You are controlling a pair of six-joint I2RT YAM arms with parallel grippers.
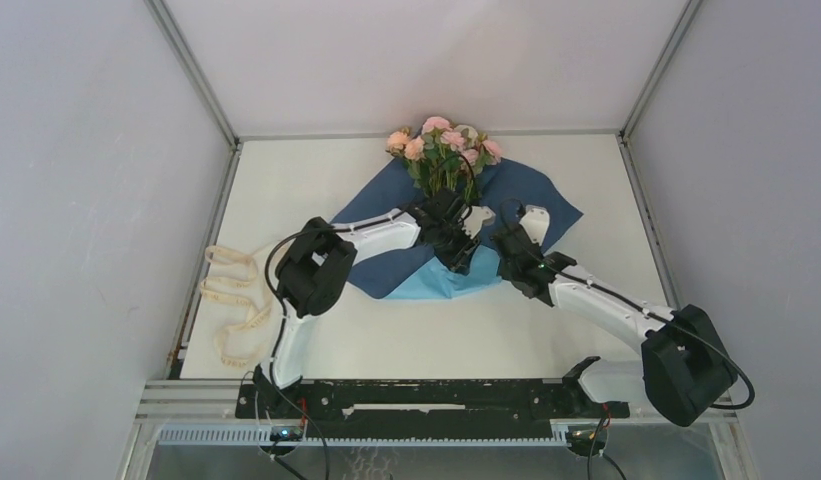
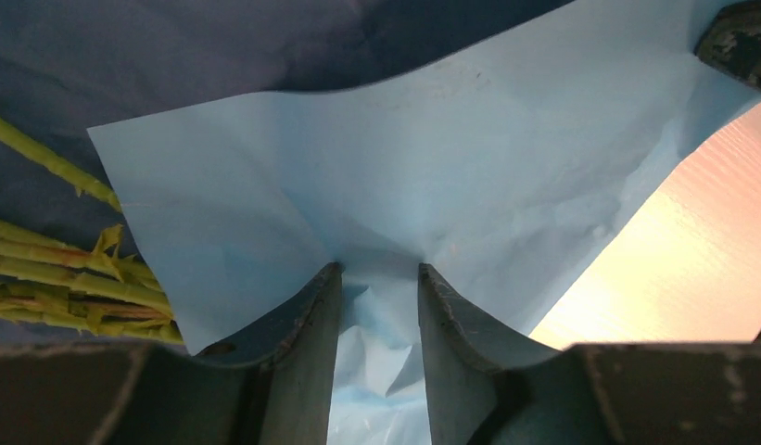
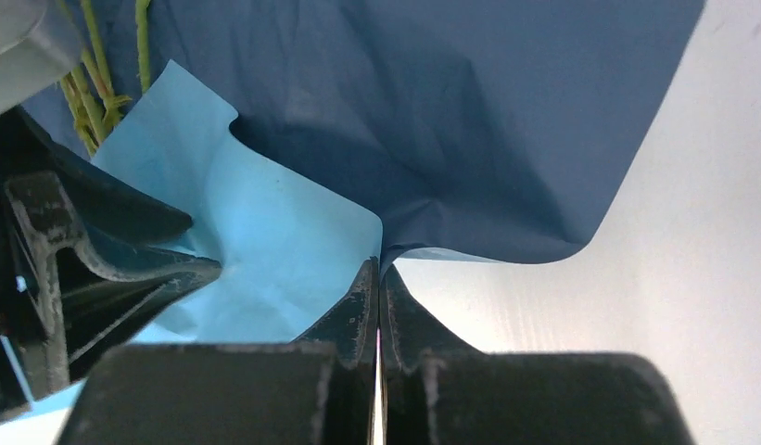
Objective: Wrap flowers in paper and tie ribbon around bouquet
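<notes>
Inspecting the top view, you find the flowers (image 1: 441, 140) at upper centre of the frame, blooms toward the far edge and stems running down onto the paper (image 1: 386, 215). The paper lies spread on the table (image 1: 406, 340) at frame centre, navy face up, with a light-blue flap turned over at its lower edge. The ribbon (image 1: 234, 300) lies in loose loops at the left edge of the table, apart from the paper but right beside the left arm.

Item 1: the right gripper (image 3: 377, 269) is clenched, pressed flat together with no gap, pinching a fold at the paper's edge. Creases radiate from the pinch.

Item 2: the left gripper (image 2: 378, 278) has its 2 fingers (image 2: 307, 320) standing apart, with crumpled light-blue paper in the gap. You cannot tell from these views whether that paper is clamped or merely lies between them. Stem ends show at the left edge of its wrist view, outside the fingers.

Both grippers sit near each other at the flap, just below the stems.
</notes>
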